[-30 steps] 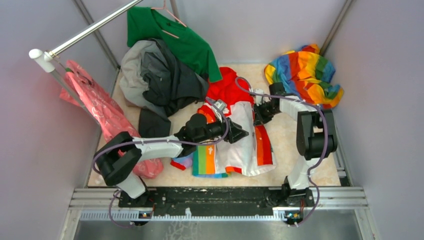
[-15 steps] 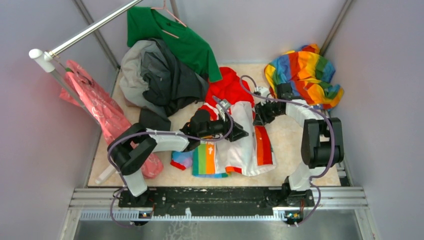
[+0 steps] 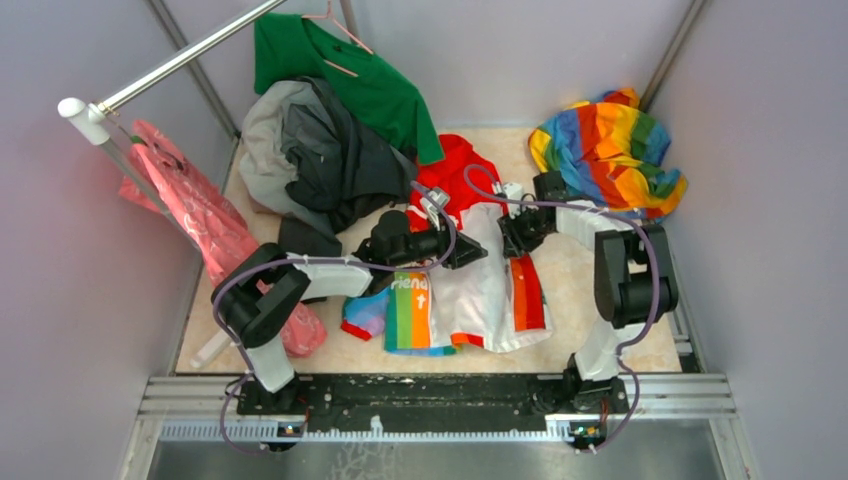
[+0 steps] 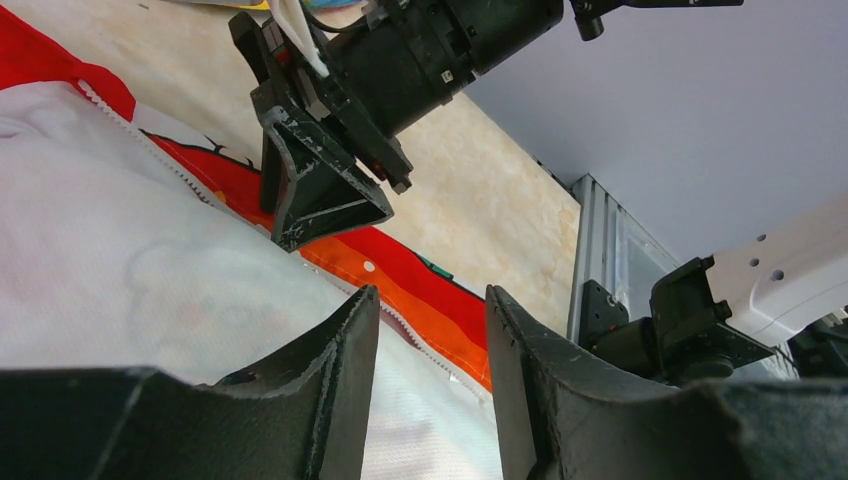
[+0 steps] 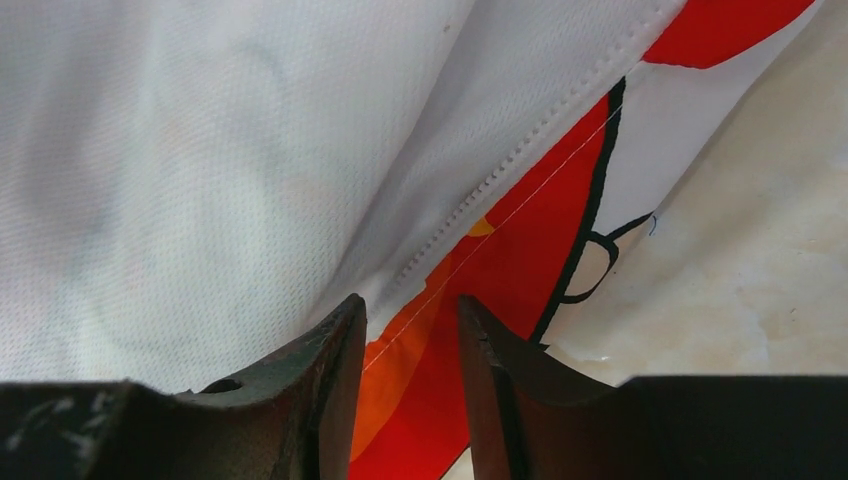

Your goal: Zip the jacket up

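The jacket (image 3: 470, 290) lies flat mid-table, red hood (image 3: 455, 175) to the rear, rainbow panel at its left, orange-red zipper strip (image 3: 525, 285) at its right. My left gripper (image 3: 478, 256) is open over the white front. In the left wrist view (image 4: 431, 292) its jaws straddle the white cloth (image 4: 120, 270) and the toothed edge of the strip (image 4: 437, 322). My right gripper (image 3: 510, 236) is at the strip's upper end and also shows in the left wrist view (image 4: 320, 190). In the right wrist view (image 5: 410, 300) its jaws are open over the orange strip (image 5: 405, 375), beside white cloth (image 5: 200, 150).
An all-rainbow cloth (image 3: 610, 145) lies at the back right. A dark grey garment (image 3: 320, 160) is piled and a green shirt (image 3: 350, 70) hangs at the back left. A pink garment (image 3: 200, 220) hangs by the rail (image 3: 170, 65). Walls close in on three sides.
My left gripper has shifted a little rearward over the jacket. My right gripper has stayed at the strip's top. The jacket has barely moved.
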